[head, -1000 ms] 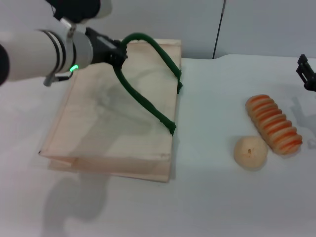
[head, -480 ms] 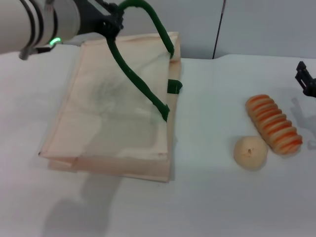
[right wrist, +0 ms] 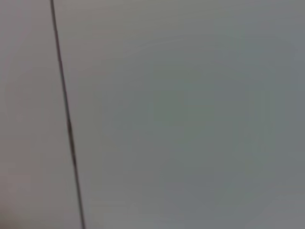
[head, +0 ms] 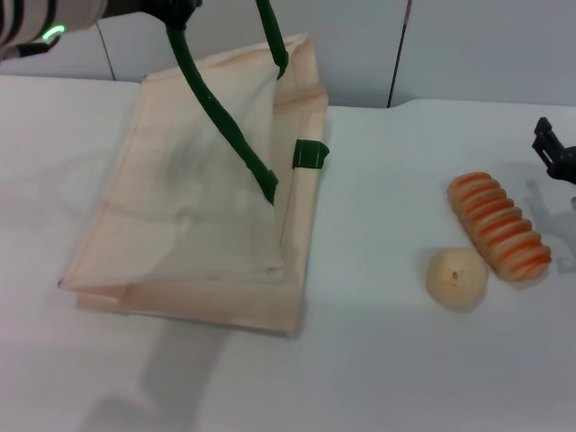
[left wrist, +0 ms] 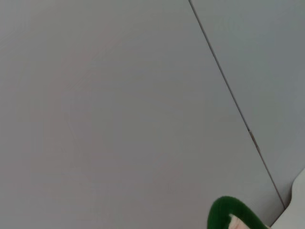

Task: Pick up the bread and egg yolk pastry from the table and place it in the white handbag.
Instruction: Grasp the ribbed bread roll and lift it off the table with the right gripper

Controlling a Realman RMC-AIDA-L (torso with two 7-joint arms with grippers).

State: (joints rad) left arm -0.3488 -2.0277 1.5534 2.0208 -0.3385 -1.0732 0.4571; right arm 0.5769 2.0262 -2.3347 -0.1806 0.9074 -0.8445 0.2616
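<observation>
Left hand (head: 171, 7) mostly cropped, grip state indeterminate at green handle (head: 220, 121); right hand (head: 553, 153) likewise. One bread (head: 499, 226), one egg yolk pastry (head: 456, 279).

Handbag (head: 180, 225) left; bread (head: 499, 225) right; pastry (head: 456, 279) beside bread.

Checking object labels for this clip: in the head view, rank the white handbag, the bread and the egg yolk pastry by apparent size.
1. White handbag, by far the largest.
2. Bread, an elongated striped loaf.
3. Egg yolk pastry, a small round ball, shorter than the loaf beside it.

Left arm (head: 36, 22) raised top-left; right gripper (head: 553, 151) at right edge.
</observation>
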